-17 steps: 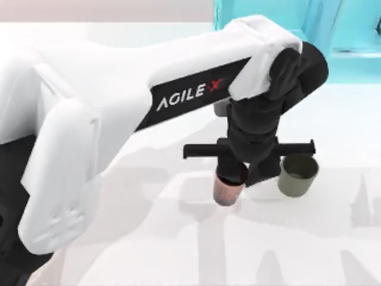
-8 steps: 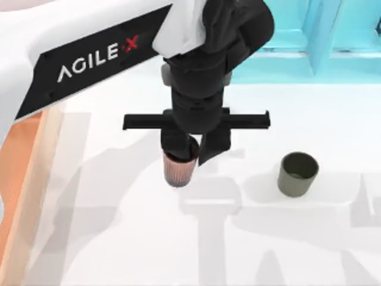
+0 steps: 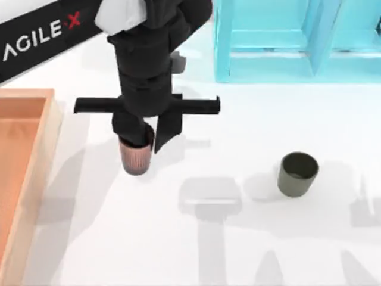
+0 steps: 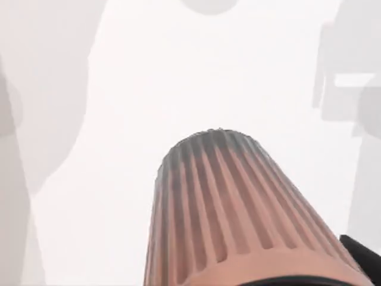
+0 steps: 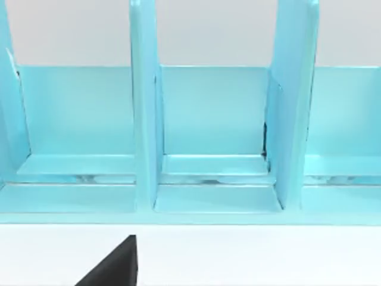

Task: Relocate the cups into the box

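My left gripper (image 3: 149, 138) is shut on the rim of the reddish-brown ribbed cup (image 3: 135, 158), one finger inside it and one outside. The cup hangs above the white table, a short way right of the box (image 3: 50, 128), a wooden-rimmed tray with an orange-brown inside at the top view's left edge. In the left wrist view the same cup (image 4: 232, 208) is seen close up from above its rim end. The olive-green cup (image 3: 297, 174) stands upright on the table to the right, apart from both grippers. A dark part of my right gripper (image 5: 113, 268) faces the shelf.
A turquoise shelf-like frame (image 3: 280, 42) stands along the back right of the table, and its compartments (image 5: 214, 119) show in the right wrist view. White tabletop lies between the held cup and the green one.
My left arm has carried the reddish-brown cup leftward, away from the green cup and toward the box, which has come into view. The green cup has not moved.
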You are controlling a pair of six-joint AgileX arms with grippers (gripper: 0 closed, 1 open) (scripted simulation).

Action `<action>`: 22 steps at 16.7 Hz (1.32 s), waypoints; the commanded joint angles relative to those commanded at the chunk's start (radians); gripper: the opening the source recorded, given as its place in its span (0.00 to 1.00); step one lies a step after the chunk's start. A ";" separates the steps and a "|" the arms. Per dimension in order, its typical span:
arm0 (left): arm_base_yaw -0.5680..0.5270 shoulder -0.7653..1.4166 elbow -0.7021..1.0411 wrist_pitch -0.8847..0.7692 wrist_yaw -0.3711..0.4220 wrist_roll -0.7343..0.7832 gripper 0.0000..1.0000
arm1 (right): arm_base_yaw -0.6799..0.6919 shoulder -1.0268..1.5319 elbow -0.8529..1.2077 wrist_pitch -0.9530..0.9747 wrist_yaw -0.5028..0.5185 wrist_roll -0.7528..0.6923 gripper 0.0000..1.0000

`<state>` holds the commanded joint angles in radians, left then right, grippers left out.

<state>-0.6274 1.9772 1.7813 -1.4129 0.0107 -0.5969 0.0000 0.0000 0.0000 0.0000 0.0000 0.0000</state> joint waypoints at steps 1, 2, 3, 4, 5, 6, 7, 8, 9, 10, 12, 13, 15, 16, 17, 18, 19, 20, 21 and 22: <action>0.063 -0.031 -0.026 -0.007 0.004 0.061 0.00 | 0.000 0.000 0.000 0.000 0.000 0.000 1.00; 0.135 -0.065 -0.055 -0.014 0.009 0.131 0.00 | 0.000 0.000 0.000 0.000 0.000 0.000 1.00; 0.216 -0.104 -0.085 -0.020 0.015 0.210 0.00 | 0.000 0.000 0.000 0.000 0.000 0.000 1.00; 0.304 -0.145 -0.117 -0.026 0.022 0.296 0.00 | 0.000 0.000 0.000 0.000 0.000 0.000 1.00; 0.396 -0.189 -0.152 -0.032 0.030 0.386 0.00 | 0.000 0.000 0.000 0.000 0.000 0.000 1.00; 0.489 -0.234 -0.188 -0.037 0.037 0.478 0.00 | 0.000 0.000 0.000 0.000 0.000 0.000 1.00; 0.581 -0.278 -0.225 -0.043 0.044 0.568 0.00 | 0.000 0.000 0.000 0.000 0.000 0.000 1.00; 0.667 -0.320 -0.263 -0.049 0.051 0.654 0.00 | 0.000 0.000 0.000 0.000 0.000 0.000 1.00; 0.745 -0.361 -0.300 -0.055 0.056 0.732 0.00 | 0.000 0.000 0.000 0.000 0.000 0.000 1.00; 0.812 -0.398 -0.336 -0.061 0.060 0.799 0.00 | 0.000 0.000 0.000 0.000 0.000 0.000 1.00; 0.916 -0.463 -0.400 -0.071 0.064 0.903 0.00 | 0.000 0.000 0.000 0.000 0.000 0.000 1.00; 0.951 -0.488 -0.425 -0.074 0.065 0.939 0.00 | 0.000 0.000 0.000 0.000 0.000 0.000 1.00; 0.992 -0.519 -0.456 -0.076 0.066 0.980 0.00 | 0.000 0.000 0.000 0.000 0.000 0.000 1.00; 0.996 -0.523 -0.460 -0.076 0.066 0.985 0.00 | 0.000 0.000 0.000 0.000 0.000 0.000 1.00; 0.996 -0.523 -0.460 -0.076 0.066 0.985 0.00 | 0.000 0.000 0.000 0.000 0.000 0.000 1.00; 0.996 -0.523 -0.460 -0.076 0.066 0.985 0.00 | 0.000 0.000 0.000 0.000 0.000 0.000 1.00; 0.996 -0.523 -0.460 -0.076 0.066 0.985 0.00 | 0.000 0.000 0.000 0.000 0.000 0.000 1.00; 0.992 -0.518 -0.456 -0.075 0.063 0.985 0.00 | 0.000 0.000 0.000 0.000 0.000 0.000 1.00; 0.992 -0.518 -0.460 -0.071 0.063 0.985 0.00 | 0.000 0.000 0.000 0.000 0.000 0.000 1.00; 0.994 -0.518 -0.473 -0.058 0.063 0.986 0.00 | 0.000 0.000 0.000 0.000 0.000 0.000 1.00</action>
<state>0.3668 1.4596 1.3084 -1.4707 0.0740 0.3889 0.0000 0.0000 0.0000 0.0000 0.0000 0.0000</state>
